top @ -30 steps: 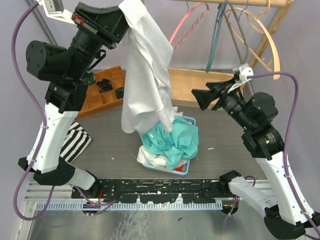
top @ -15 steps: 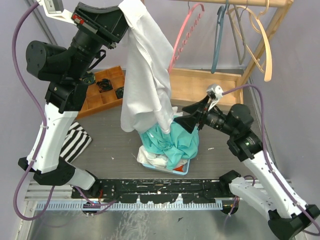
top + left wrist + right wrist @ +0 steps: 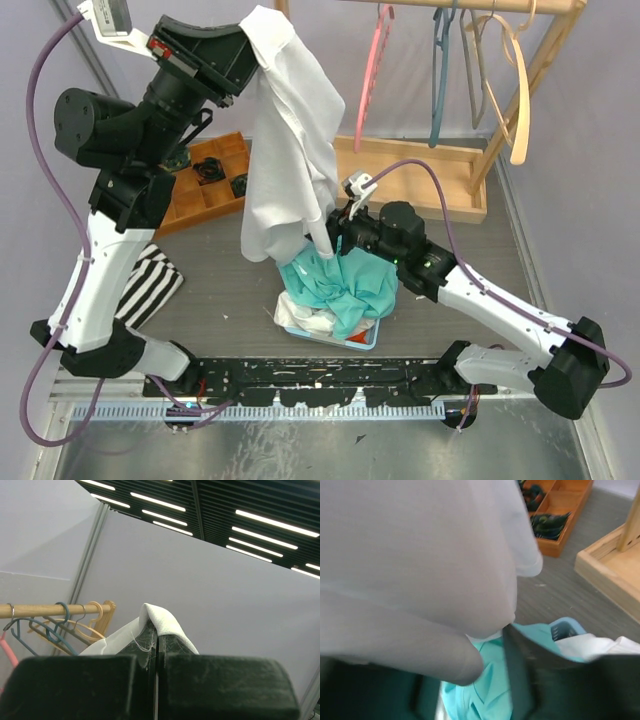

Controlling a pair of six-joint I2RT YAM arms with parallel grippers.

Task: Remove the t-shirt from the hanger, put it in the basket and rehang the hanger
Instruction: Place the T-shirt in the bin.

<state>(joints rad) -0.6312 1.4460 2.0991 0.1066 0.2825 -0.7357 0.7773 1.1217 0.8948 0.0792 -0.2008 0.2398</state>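
While the left gripper sits high at 11 o'clock, clamped fully shut on a fold of the white t-shirt, the garment hangs from it in a long drape down to table centre. The left wrist view confirms this: fingers pressed together, white cloth pinched in the seam.

The shirt's lower end brushes or just overlaps the teal cloth heaped in the blue basket, just toward 6 o'clock from centre. No hanger shows inside the shirt; the folds could hide one, so you cannot rule it out. The pink hanger and the others hang bare on the rack rail at 1 o'clock, well apart from the shirt.

Your right gripper reaches in from 3 o'clock to the shirt's lower edge. In the right wrist view the jaws stand apart, with white fabric bulging across and over them. One dark finger shows; the other is buried under cloth. No firm hold is visible, so treat it as not gripping yet.

Step, as I judge it: late in the task. The shirt looks free of the rack, and the right arm is going for a second hold low on the cloth.

For the next move, close the right jaws on white fabric only, not the teal below. Check the pinch has caught, then pull toward 3 o'clock to spread the shirt and show any hanger inside. Watch for snagging the basket rim.
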